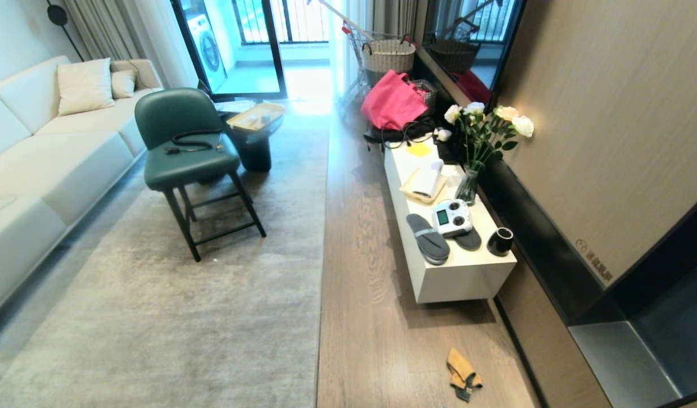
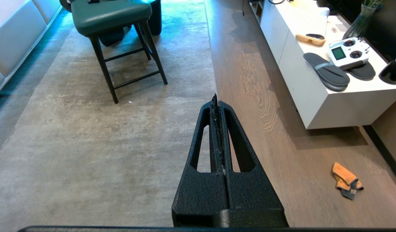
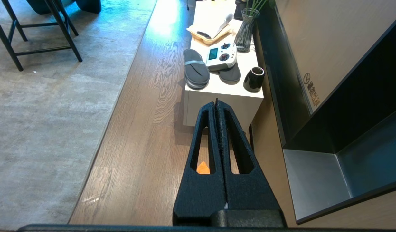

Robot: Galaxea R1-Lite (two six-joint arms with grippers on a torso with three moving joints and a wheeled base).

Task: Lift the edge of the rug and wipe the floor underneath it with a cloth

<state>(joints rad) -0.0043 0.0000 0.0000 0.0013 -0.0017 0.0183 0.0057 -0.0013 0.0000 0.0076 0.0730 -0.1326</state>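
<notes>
A large pale grey rug lies flat, and its straight rug edge [image 1: 323,238] runs along the brown wood floor [image 1: 371,317]. The orange-tan cloth [image 1: 463,374] with a dark grey part lies crumpled on the floor near the wall, apart from the rug. In the left wrist view the cloth [image 2: 345,180] lies off to one side, and my left gripper [image 2: 216,98] hangs shut and empty above the rug edge [image 2: 214,80]. My right gripper [image 3: 216,102] is shut and empty over the floor [image 3: 146,145]; a scrap of the cloth [image 3: 202,168] shows through a finger slot. Neither arm shows in the head view.
A low white cabinet [image 1: 467,277] along the wall carries slippers [image 1: 428,239], a remote controller [image 1: 451,218], a black cup [image 1: 500,241] and a vase of roses [image 1: 479,141]. A green chair [image 1: 184,153] stands on the rug, with a white sofa [image 1: 37,158] at left. A pink bag [image 1: 392,102] sits farther back.
</notes>
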